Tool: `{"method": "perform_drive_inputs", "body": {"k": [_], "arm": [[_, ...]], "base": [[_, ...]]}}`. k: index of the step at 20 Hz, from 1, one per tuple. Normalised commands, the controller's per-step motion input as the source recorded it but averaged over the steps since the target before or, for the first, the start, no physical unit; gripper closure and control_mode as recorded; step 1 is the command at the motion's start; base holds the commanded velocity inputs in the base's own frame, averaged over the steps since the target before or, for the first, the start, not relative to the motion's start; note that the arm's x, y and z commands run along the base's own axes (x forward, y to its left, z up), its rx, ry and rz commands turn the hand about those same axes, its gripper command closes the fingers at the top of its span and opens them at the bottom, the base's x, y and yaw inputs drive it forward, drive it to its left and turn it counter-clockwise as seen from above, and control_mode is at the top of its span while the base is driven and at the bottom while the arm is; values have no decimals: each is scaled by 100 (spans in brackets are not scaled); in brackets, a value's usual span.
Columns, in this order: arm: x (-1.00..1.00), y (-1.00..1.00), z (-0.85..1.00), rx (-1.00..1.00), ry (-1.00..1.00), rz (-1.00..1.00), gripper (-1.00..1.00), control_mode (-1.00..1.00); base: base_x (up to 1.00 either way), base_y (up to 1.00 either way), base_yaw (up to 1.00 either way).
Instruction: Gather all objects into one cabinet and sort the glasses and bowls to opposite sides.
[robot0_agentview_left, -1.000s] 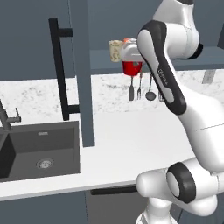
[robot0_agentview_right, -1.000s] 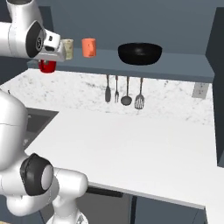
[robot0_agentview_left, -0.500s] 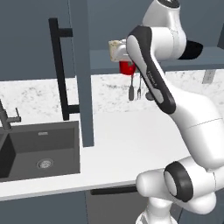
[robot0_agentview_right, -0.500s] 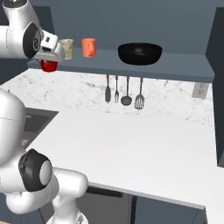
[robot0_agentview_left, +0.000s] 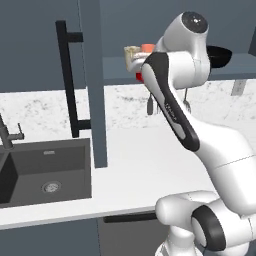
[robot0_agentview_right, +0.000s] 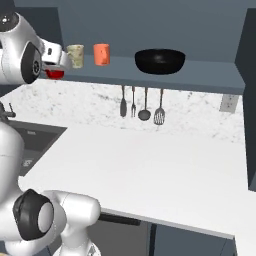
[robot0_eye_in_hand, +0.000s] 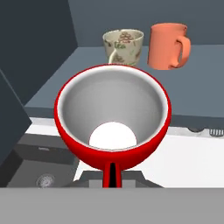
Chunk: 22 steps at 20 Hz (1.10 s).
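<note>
The arm rose from the base, bent sharply at the elbow and reached up and back toward the left end of the open cabinet. The wrist sat level with the cabinet's shelf edge, with the hand pointing in toward the shelf.

The gripper was closed on the red mug, pinching it by its handle. The mug was carried with its opening facing the hand camera, showing a grey interior and a white base. It hung just in front of and slightly below the shelf edge, not resting on the shelf; from the right base camera the red mug showed below the wrist.

On the shelf, the beige patterned cup stood upright at the left, with the orange mug just beside it on the right, apart from it, handle turned right. The black bowl sat farther right on the same shelf, well apart from the cups.

The cabinet door stood open at the left, its black bar handle vertical. Below lay the white worktop and the dark sink. Four utensils hung on the wall beneath the shelf.
</note>
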Motion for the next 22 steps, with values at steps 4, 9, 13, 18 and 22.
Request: {"method": "perform_drive_inputs", "body": {"k": [4, 9, 13, 18, 22], "arm": [[0, 0, 39, 0, -7, 0, 100, -100], [0, 0, 34, 6, 11, 0, 100, -100], [1, 0, 12, 7, 29, 0, 100, -100], [28, 12, -9, 0, 9, 0, 100, -100], [23, 30, -36, -3, -3, 0, 100, -100]], "base": [[0, 0, 0], [0, 0, 0], [0, 0, 0], [0, 0, 0], [0, 0, 0]]}}
